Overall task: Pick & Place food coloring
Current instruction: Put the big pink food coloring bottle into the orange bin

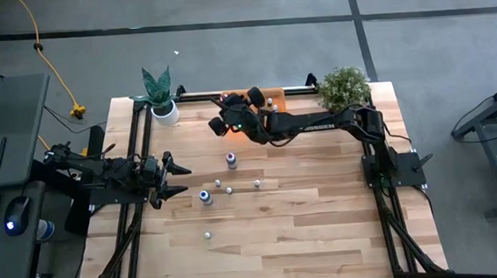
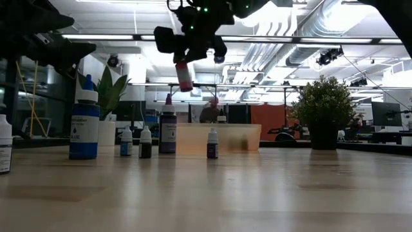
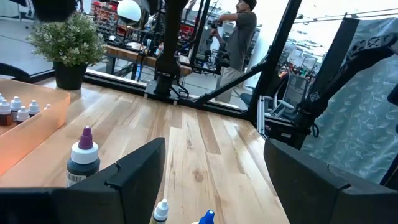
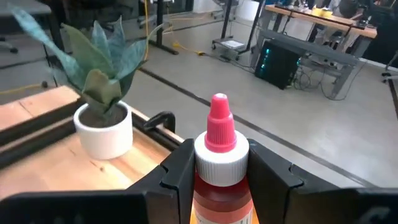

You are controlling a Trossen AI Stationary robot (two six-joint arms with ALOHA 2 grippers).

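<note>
You're working in a big open workshop, over a pale wooden table [image 1: 325,230] with a potted plant at each far corner. At the far edge sits the orange bin [image 1: 259,103], and the left wrist view shows a few small capped bottles already in it, so part of the job looks done. Your right gripper [image 1: 230,123] hangs in the air just beside the bin, its jaws closed on a red bottle [image 4: 219,168] with a white collar and a pink tip; that one appears to be mid-transfer and still needs setting down inside. Your left gripper [image 1: 174,179] waits near the table's left side, jaws spread wide and empty. Left on the table are the big blue bottle [image 2: 84,125], the purple-tipped dark bottle [image 2: 168,125] and several tiny droppers [image 1: 228,189] scattered mid-table.
</note>
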